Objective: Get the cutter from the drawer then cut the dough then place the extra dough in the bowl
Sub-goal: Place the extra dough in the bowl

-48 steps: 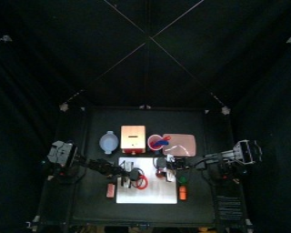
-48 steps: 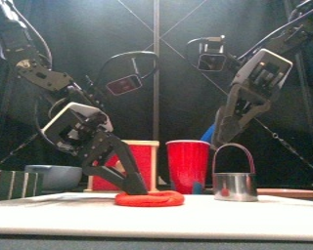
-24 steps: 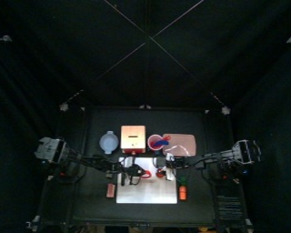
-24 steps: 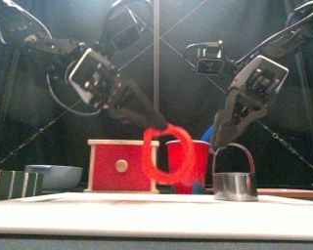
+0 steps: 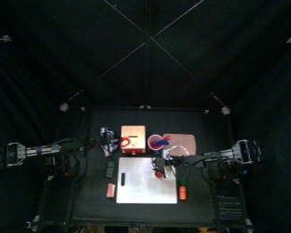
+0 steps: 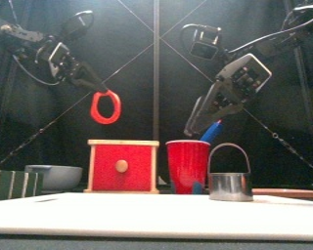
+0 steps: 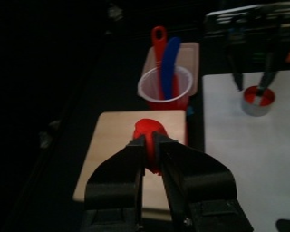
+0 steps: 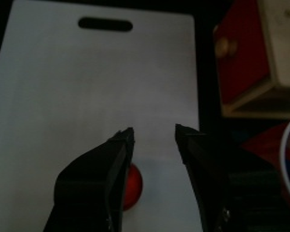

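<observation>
- Red dough ring [image 7: 148,127] is off the board [image 5: 145,182] now, pinched in my left tool [image 7: 152,147], hanging above the box [image 6: 124,166].
- Right tool [image 8: 154,136] spread over the board; bowl [image 6: 55,176] drop looks next, I reckon.

A white cutting board [image 5: 145,182] is lying flat at the front middle; a red cup [image 6: 190,166] is standing upright behind it, holding a blue toy knife [image 7: 172,62] and a red toy knife [image 7: 158,45]; a pink tray [image 5: 187,143] is lying at the cup's right; dark green sushi blocks [image 6: 5,184] are sitting far left; small orange toys [image 5: 110,189] are lying beside the board.
</observation>
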Motion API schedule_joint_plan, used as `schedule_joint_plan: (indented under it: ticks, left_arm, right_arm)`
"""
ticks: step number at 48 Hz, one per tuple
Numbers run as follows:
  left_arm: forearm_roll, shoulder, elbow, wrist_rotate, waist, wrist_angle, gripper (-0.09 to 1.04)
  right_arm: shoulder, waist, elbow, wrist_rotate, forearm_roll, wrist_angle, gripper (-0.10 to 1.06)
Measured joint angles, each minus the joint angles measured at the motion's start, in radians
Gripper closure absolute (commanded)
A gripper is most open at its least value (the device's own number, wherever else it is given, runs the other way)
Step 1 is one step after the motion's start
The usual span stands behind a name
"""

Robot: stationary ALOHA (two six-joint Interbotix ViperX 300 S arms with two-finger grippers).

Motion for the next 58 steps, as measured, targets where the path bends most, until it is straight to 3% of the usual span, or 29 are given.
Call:
schedule_joint_plan:
  ticks: [5,11,17,24,30,36,43,58]
  left_arm:
    - [-0.067,-0.015,0.078,-0.005,0.066,-0.012,0.38]
    - [-0.103,-0.012,0.137,-0.003,0.075,-0.041,0.38]
    - [-0.112,-0.012,0.167,-0.005,0.094,-0.046,0.35]
    - [-0.149,-0.012,0.172,-0.005,0.094,-0.029,0.11]
    - [-0.288,-0.011,0.170,-0.021,0.097,0.002,-0.09]
    - [-0.525,-0.011,0.176,-0.034,0.112,-0.029,-0.07]
    - [-0.695,-0.012,0.184,-0.035,0.123,-0.049,-0.07]
    - [-0.770,-0.015,0.186,-0.046,0.123,-0.054,-0.07]
  right_arm:
    - [-0.006,-0.018,0.000,0.000,-0.003,-0.124,0.18]
    - [-0.008,-0.021,0.009,-0.002,-0.006,-0.273,0.18]
    - [-0.008,-0.025,0.014,-0.002,-0.008,-0.322,0.18]
    - [-0.003,-0.028,0.014,-0.002,-0.008,-0.328,0.18]
    - [-0.003,-0.032,0.014,-0.002,-0.008,-0.328,0.18]
    - [0.006,-0.032,0.021,0.003,-0.003,-0.330,0.18]
    - [0.006,-0.032,0.031,0.003,0.008,-0.330,0.18]
    - [0.015,-0.031,0.031,0.003,0.014,-0.330,0.18]
